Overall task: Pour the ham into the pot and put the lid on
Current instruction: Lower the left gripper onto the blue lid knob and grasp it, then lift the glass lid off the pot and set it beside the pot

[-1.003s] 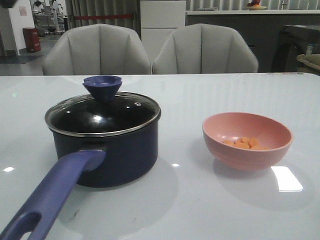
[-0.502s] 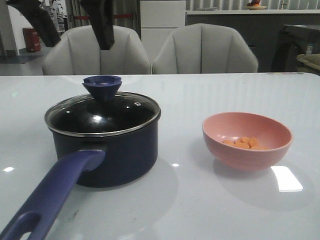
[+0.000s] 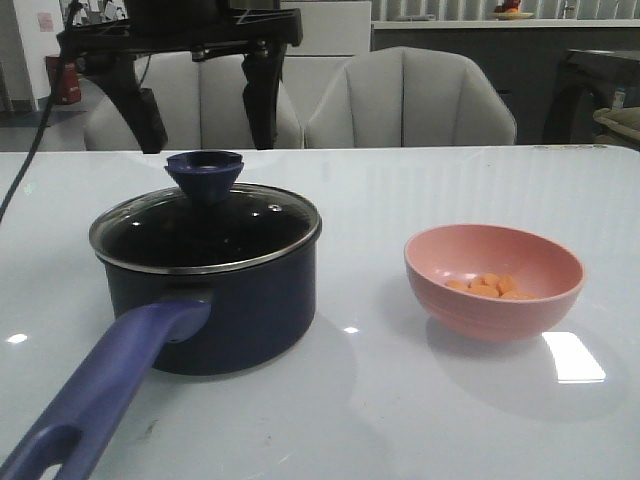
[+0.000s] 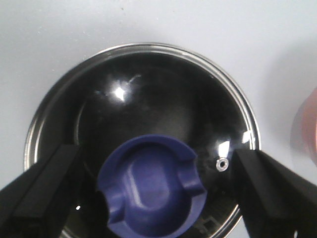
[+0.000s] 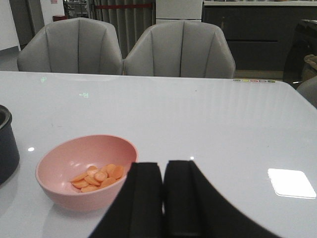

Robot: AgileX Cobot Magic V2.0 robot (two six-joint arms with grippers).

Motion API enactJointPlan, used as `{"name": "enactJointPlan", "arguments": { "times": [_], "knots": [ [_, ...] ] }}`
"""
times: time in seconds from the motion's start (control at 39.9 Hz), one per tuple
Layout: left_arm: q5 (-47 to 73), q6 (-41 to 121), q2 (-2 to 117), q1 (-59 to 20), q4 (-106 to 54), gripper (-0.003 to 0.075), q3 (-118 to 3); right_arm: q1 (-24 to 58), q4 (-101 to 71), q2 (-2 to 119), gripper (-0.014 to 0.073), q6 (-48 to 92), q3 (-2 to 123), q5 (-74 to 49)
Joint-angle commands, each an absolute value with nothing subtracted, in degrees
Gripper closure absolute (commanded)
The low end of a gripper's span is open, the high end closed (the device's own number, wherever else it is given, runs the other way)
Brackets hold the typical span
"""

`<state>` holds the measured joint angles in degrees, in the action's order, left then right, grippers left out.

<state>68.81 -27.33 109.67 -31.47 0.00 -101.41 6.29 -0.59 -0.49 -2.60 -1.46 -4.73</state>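
The navy pot point(image 3: 220, 300) stands at the left with its purple-blue handle point(image 3: 100, 390) toward the camera. The glass lid point(image 3: 205, 232) sits on it, its blue knob point(image 3: 204, 172) upright. My left gripper point(image 3: 205, 125) is open just above the knob, one finger on each side, apart from it. In the left wrist view the knob point(image 4: 151, 186) lies between the spread fingers point(image 4: 39, 193). The ham lies in the pink bowl point(image 3: 494, 280) at the right. In the right wrist view my right gripper point(image 5: 163, 171) is shut and empty, near the bowl point(image 5: 84, 171) with the ham point(image 5: 99, 177).
Two grey chairs point(image 3: 300, 100) stand behind the far table edge. The white table point(image 3: 400, 420) reflects a bright light patch point(image 3: 572, 357) near the bowl. The pot rim shows at the side of the right wrist view point(image 5: 7, 144).
My left gripper has come down from above into the front view and now hangs open over the lid knob. Pot, lid and bowl have not moved.
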Motion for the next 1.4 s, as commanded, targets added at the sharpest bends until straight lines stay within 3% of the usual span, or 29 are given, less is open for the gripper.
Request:
{"name": "enactJointPlan", "arguments": {
  "times": [0.0,0.38,0.6,1.05,1.15,1.38],
  "knots": [
    [68.42,-29.13,108.19,-32.00,-2.06,0.0090,-103.52,5.86,0.00,-1.67,0.0436,-2.47,-2.06,0.00],
    [71.68,-30.67,110.87,-32.00,-2.06,0.0106,-103.52,5.86,0.00,-1.67,0.0436,-2.47,-2.06,0.00],
    [72.41,-30.80,112.00,-32.00,-2.20,0.0223,-103.52,5.86,0.00,-1.67,0.0436,-2.47,-2.06,0.00],
    [73.68,-30.80,112.00,-32.00,-2.20,0.0571,-103.52,5.86,0.00,-1.67,0.0436,-2.47,-2.06,0.00],
    [73.68,-30.80,112.00,-32.00,-2.20,0.0607,-103.52,5.86,0.00,-1.67,0.0436,-2.47,-2.06,0.00],
    [73.68,-30.80,111.42,-32.00,-2.20,0.0608,-103.61,5.86,0.00,-1.67,0.0436,-2.47,-2.06,0.00]
  ]
}}
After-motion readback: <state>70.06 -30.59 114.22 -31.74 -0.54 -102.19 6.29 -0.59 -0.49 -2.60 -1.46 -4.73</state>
